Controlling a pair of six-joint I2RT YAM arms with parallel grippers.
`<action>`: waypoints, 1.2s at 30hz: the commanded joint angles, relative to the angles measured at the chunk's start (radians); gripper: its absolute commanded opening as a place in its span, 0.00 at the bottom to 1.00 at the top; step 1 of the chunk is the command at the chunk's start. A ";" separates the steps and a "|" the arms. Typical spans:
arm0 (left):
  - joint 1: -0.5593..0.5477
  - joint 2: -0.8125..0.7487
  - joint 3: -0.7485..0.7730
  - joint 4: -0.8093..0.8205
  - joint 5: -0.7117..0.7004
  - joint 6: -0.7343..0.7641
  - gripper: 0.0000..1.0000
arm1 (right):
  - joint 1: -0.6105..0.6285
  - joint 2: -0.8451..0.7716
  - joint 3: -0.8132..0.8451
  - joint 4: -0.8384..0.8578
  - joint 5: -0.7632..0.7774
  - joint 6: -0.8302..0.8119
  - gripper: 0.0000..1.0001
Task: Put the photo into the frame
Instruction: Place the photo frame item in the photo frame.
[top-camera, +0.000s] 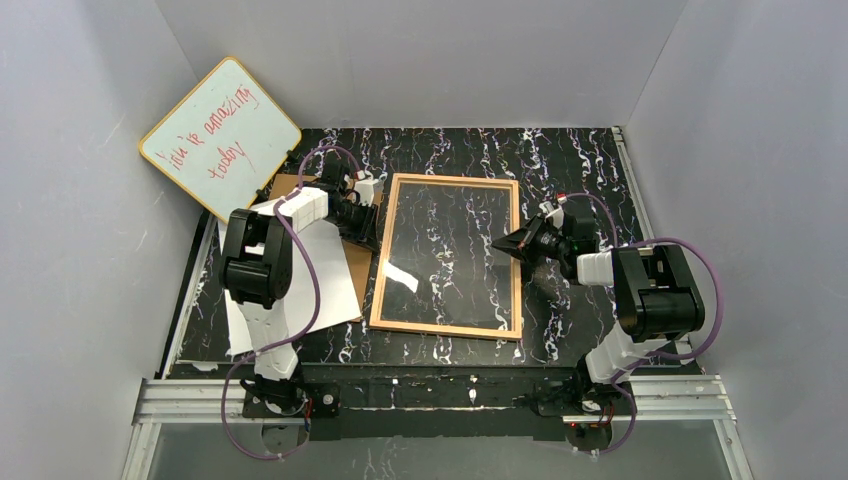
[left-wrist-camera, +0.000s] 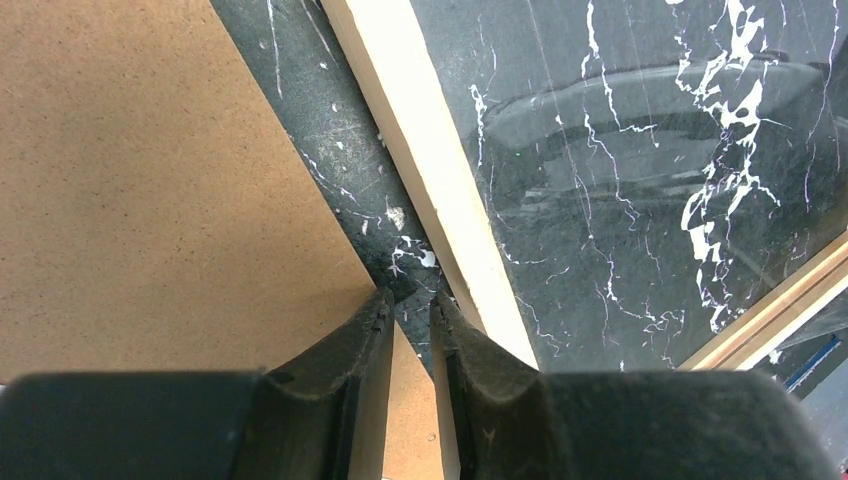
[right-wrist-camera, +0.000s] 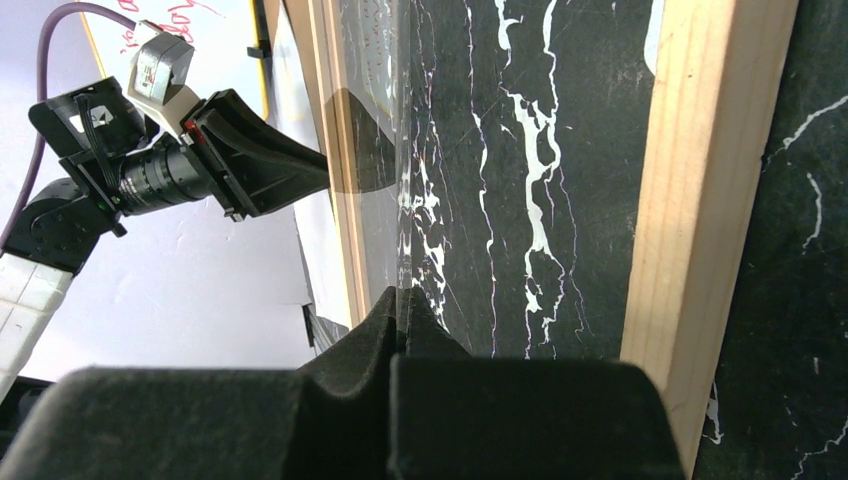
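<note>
The light-wood frame lies flat in the middle of the black marbled table. My right gripper is shut on the near edge of its clear pane, which looks edge-on and raised above the frame's right rail. From above, this gripper sits just inside that rail. My left gripper hovers over the table strip between the brown backing board and the frame's left rail, open by a narrow gap, with nothing between its fingers. The photo lies white side up under the left arm, partly covering the board.
A yellow-rimmed whiteboard with red writing leans at the back left. White walls close in the table on three sides. The left gripper shows in the right wrist view, its tip at the frame's far rail.
</note>
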 joint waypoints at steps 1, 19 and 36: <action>-0.015 0.026 0.004 -0.034 -0.006 0.023 0.18 | -0.004 -0.047 -0.026 0.115 0.008 0.016 0.01; -0.018 0.042 0.008 -0.039 -0.012 0.036 0.14 | -0.003 -0.035 -0.049 0.185 0.021 0.054 0.01; -0.019 0.055 0.016 -0.044 -0.010 0.038 0.12 | -0.004 -0.053 -0.090 0.212 0.048 0.065 0.01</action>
